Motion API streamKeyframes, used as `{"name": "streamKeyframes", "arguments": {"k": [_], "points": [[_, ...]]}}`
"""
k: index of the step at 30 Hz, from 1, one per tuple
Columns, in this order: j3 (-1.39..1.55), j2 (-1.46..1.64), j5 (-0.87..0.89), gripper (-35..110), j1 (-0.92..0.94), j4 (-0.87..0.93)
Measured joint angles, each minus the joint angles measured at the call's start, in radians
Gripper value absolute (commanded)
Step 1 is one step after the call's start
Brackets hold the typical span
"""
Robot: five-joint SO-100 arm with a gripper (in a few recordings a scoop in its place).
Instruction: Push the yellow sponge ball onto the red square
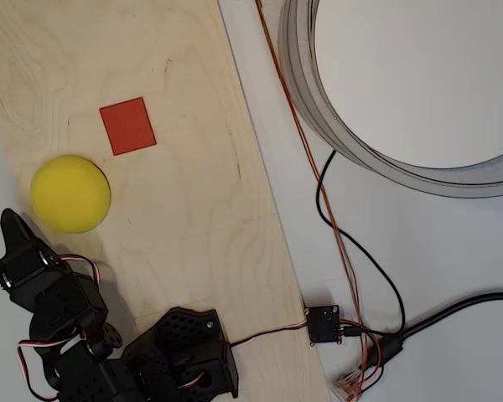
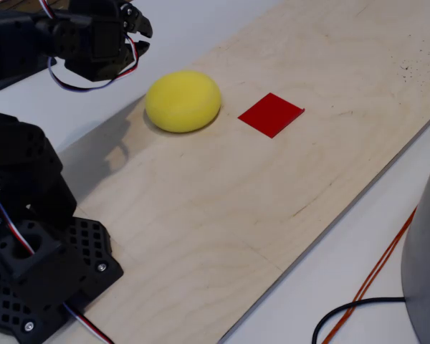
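Note:
The yellow sponge ball (image 1: 70,193) (image 2: 183,100) rests on the pale wooden board (image 1: 201,209) (image 2: 287,186). It lies a short way down and left of the red square (image 1: 127,126) in the overhead view, with a strip of bare wood between them. In the fixed view the red square (image 2: 271,114) is just right of the ball. My black gripper (image 1: 12,223) (image 2: 140,27) sits just off the ball's lower left in the overhead view, a small gap away. Its jaws look shut, with nothing held.
The arm's base (image 1: 184,352) (image 2: 36,265) stands at the board's near end. A large grey ring (image 1: 377,159) lies on the white table to the right. Orange and black cables (image 1: 335,226) run to a small controller board (image 1: 323,324).

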Motion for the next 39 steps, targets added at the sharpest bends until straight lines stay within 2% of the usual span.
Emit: {"name": "streamKeyframes", "arguments": {"k": [20, 39], "points": [[-0.124, -0.508, -0.078, 0, 0.043, -0.337], [-0.158, -0.879, -0.137, 0, 0.074, -0.798]]}}
